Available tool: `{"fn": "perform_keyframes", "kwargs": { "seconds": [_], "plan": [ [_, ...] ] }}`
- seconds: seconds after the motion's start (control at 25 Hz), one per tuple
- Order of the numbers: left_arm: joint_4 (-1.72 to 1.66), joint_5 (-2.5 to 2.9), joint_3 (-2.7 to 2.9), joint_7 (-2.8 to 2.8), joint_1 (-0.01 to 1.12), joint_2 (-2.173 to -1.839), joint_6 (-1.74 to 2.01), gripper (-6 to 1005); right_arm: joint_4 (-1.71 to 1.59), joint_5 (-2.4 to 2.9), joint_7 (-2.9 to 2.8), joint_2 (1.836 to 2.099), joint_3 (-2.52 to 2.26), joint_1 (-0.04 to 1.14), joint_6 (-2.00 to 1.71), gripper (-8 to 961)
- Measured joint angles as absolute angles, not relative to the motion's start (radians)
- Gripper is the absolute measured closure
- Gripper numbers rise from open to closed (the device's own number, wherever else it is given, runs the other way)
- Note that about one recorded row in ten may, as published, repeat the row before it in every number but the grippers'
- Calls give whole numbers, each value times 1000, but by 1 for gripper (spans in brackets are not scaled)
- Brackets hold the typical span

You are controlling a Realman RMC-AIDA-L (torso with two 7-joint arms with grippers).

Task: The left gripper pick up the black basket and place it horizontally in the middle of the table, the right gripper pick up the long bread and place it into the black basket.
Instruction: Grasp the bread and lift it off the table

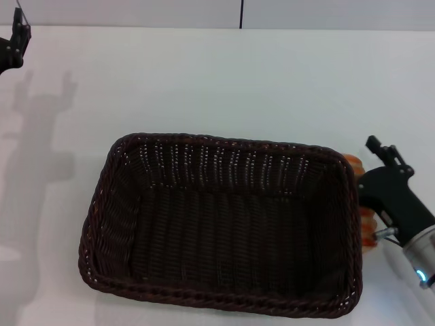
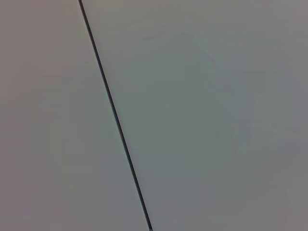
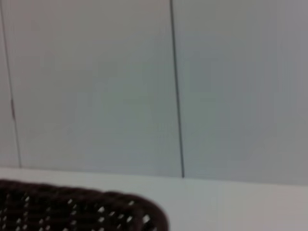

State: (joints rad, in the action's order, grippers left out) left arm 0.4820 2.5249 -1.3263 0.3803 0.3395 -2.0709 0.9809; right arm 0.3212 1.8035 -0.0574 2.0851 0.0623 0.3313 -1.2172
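Observation:
The black basket [image 1: 217, 231] lies horizontally in the middle of the white table [image 1: 224, 81], open side up and empty. Its rim also shows in the right wrist view [image 3: 86, 207]. The long bread [image 1: 351, 162] lies on the table just outside the basket's right rim. Only its orange ends show, since my right gripper [image 1: 370, 193] sits over its middle. My left gripper [image 1: 15, 41] is raised at the far left corner, away from the basket. The left wrist view shows none of the task's things.
A grey panelled wall with dark seams [image 3: 175, 86] stands behind the table; one seam [image 2: 113, 110] fills the left wrist view. The left arm's shadow [image 1: 41, 129] falls on the table's left part. White tabletop lies beyond the basket.

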Motion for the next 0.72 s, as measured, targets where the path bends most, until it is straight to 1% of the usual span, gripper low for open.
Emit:
{"fn": "perform_keyframes", "kwargs": {
  "seconds": [0.48,0.6,0.72],
  "plan": [
    [440,2525,-1327,391,374,-2071,947,200,353,1803,-60,2085,55,349,-1100,108],
    [428,2529,-1327,392,388,-2071,935,200,360,1797,-70,2084,64,344,-1088,137],
    [426,2531,-1326,393,391,-2071,931,200,364,1795,-72,2084,66,343,-1085,201]
  ]
}}
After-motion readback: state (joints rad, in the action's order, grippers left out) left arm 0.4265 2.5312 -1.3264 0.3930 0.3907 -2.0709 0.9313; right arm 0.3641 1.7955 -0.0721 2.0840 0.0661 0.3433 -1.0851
